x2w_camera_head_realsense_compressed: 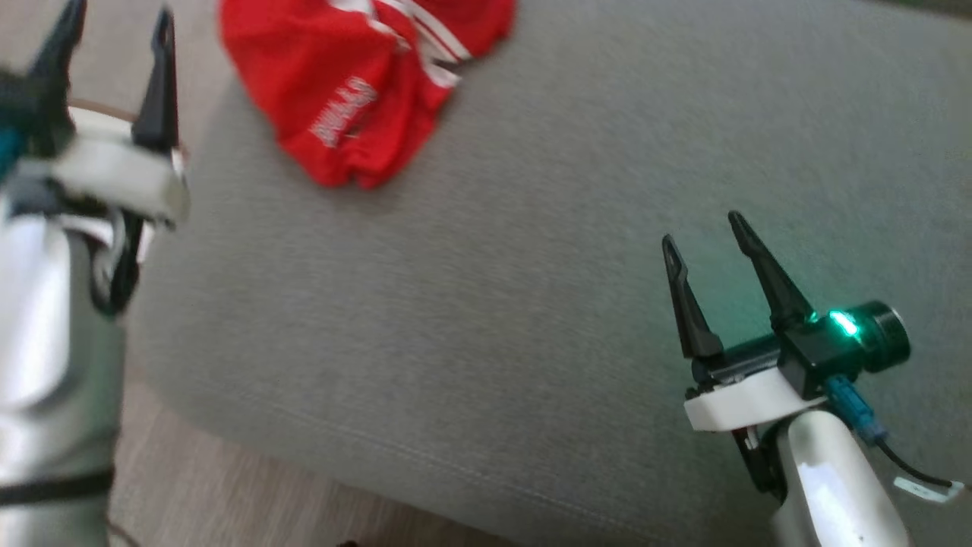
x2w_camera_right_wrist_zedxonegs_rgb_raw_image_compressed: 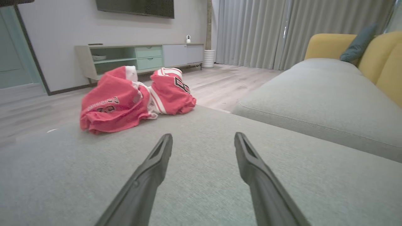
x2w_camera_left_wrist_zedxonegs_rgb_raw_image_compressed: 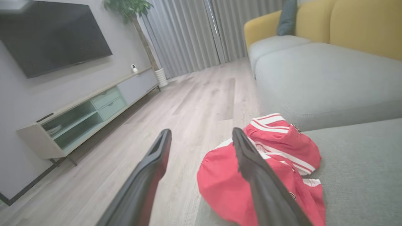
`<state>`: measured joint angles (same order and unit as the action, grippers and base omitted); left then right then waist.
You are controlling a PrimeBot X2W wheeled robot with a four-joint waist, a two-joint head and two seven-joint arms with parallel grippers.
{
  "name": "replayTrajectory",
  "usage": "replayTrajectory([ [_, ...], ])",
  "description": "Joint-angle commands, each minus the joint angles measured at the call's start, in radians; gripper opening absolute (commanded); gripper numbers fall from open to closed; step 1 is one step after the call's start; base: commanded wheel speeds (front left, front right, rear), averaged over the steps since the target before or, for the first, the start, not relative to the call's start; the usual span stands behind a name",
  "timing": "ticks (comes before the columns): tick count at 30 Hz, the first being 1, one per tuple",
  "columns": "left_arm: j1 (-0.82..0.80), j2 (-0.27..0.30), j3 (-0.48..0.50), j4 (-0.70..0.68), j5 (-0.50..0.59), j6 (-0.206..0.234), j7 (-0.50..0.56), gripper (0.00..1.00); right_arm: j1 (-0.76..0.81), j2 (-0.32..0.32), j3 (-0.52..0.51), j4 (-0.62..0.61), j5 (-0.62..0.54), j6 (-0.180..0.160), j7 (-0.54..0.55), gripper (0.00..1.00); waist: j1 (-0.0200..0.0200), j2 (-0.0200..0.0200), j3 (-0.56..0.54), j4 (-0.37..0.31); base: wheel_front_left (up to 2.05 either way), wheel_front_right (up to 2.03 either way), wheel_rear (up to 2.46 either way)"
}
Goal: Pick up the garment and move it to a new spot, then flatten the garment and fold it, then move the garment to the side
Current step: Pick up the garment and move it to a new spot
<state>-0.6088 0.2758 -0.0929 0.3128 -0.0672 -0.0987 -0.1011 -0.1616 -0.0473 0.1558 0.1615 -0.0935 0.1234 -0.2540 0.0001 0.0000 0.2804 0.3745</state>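
We log the garment (x2w_camera_head_realsense_compressed: 357, 91), a red jersey with white lettering and white-striped trim, lying crumpled in 1 heap at the far left corner of the grey sofa cushion (x2w_camera_head_realsense_compressed: 486, 304), its left part close to the cushion's edge over the wooden floor (x2w_camera_head_realsense_compressed: 228, 486). In the right wrist view the garment (x2w_camera_right_wrist_zedxonegs_rgb_raw_image_compressed: 125, 100) shows as 2 bunched lobes side by side, unfolded and not flattened. The left end effector (x2w_camera_head_realsense_compressed: 115, 30) stands at the far left, beside the cushion's left edge and just left of the garment, apart from it; its 2 dark fingers are spread wide with nothing between them. In the left wrist view the left end effector (x2w_camera_left_wrist_zedxonegs_rgb_raw_image_compressed: 201, 131) points past the garment (x2w_camera_left_wrist_zedxonegs_rgb_raw_image_compressed: 220, 182) toward the floor and a low TV cabinet (x2w_camera_left_wrist_zedxonegs_rgb_raw_image_compressed: 91, 110) under a wall-mounted TV (x2w_camera_left_wrist_zedxonegs_rgb_raw_image_compressed: 53, 34). The right end effector (x2w_camera_head_realsense_compressed: 702, 229) hangs above the near right part of the cushion, well apart from the garment, fingers spread wide and empty; a green light (x2w_camera_head_realsense_compressed: 843, 325) glows on its wrist camera. In its own view the right end effector (x2w_camera_right_wrist_zedxonegs_rgb_raw_image_compressed: 203, 135) looks along bare cushion, with a second grey seat (x2w_camera_right_wrist_zedxonegs_rgb_raw_image_compressed: 314, 97) and yellow backrest (x2w_camera_right_wrist_zedxonegs_rgb_raw_image_compressed: 329, 45) at far right.
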Motion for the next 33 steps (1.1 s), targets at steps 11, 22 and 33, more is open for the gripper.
replayTrajectory([
  [11,-0.266,0.098,-0.091,0.318,-0.052,-0.030,0.128,1.00,-0.029,-0.003,0.040,-0.053,-0.063,0.007,-0.008,1.00,-0.0001,0.0000,0.191,-0.175,0.00,0.00,0.00],
  [22,-0.352,0.131,-0.112,0.570,-0.118,-0.032,0.128,0.92,-0.032,-0.003,0.043,-0.075,-0.065,0.007,-0.008,1.00,-0.0001,0.0000,0.246,-0.217,0.00,0.00,0.00],
  [33,-0.393,0.129,-0.137,0.665,-0.121,-0.029,0.007,0.00,-0.042,-0.003,0.032,-0.068,-0.047,0.007,-0.008,1.00,-0.0001,0.0000,0.207,-0.213,0.00,0.00,0.00],
])
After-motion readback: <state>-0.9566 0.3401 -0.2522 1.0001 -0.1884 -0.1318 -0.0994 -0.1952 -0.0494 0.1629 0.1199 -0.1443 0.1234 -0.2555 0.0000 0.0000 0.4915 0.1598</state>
